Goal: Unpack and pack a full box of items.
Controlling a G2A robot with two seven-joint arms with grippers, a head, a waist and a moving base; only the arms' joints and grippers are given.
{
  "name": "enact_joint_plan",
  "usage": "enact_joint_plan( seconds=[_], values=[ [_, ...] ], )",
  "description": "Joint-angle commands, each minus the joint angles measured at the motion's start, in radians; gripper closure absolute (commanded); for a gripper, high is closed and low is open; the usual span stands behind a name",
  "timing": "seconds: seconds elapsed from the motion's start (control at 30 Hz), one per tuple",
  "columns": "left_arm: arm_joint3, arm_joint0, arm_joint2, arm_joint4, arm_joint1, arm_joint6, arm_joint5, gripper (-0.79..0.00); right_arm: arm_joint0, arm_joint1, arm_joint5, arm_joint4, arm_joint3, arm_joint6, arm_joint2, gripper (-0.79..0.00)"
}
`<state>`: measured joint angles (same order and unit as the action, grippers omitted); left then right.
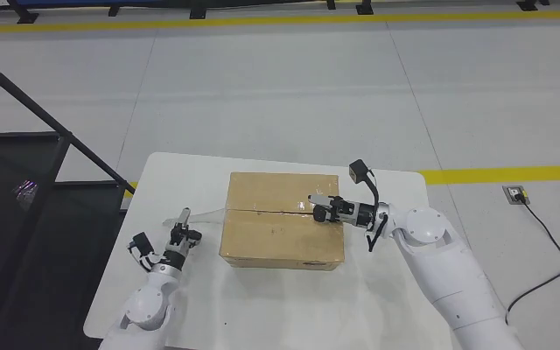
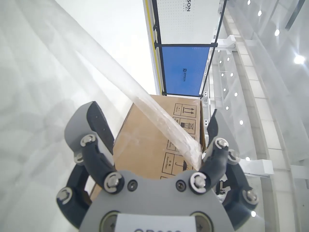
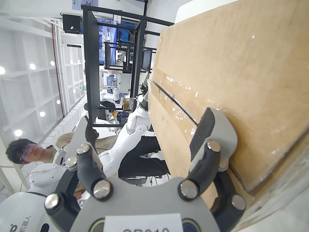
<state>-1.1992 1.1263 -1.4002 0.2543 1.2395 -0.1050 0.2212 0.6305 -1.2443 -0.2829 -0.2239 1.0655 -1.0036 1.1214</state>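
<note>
White table (image 1: 289, 306), yellow floor line (image 1: 490, 174), floor socket (image 1: 514, 193), black rack (image 1: 52, 227) beside the table

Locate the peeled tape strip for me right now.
In the top view, the tape strip stretches from the cardboard box's left end, at its top seam, to the left gripper, above the white table.

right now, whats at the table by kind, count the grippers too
cardboard box: 1
clear tape strip: 1
grippers: 2 (left gripper, right gripper)
total: 4
</note>
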Motion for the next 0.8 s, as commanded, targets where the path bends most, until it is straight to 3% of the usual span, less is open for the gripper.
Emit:
enact_joint_plan(
  seconds=[0.0,0.2,0.37,0.53,0.77],
  values=[
    [0.051,-0.041,0.023,0.022,0.010,0.011,-0.003,-0.785,0.000,0.000,0.000,0.000,0.000,0.000,0.000,-0.785],
    [0.160,-0.142,0.053,0.110,0.035,0.038,0.040,-0.785,0.000,0.000,0.000,0.000,0.000,0.000,0.000,-0.785],
    [0.168,-0.160,0.040,0.119,0.043,0.089,0.132,-0.785,0.000,0.000,0.000,0.000,0.000,0.000,0.000,-0.785],
    [0.083,-0.112,-0.003,0.090,0.038,0.134,0.210,-0.785,0.000,0.000,0.000,0.000,0.000,0.000,0.000,-0.785],
    [-0.099,-0.027,-0.066,0.025,0.029,0.166,0.243,-0.785,0.000,0.000,0.000,0.000,0.000,0.000,0.000,-0.785]
  ],
)
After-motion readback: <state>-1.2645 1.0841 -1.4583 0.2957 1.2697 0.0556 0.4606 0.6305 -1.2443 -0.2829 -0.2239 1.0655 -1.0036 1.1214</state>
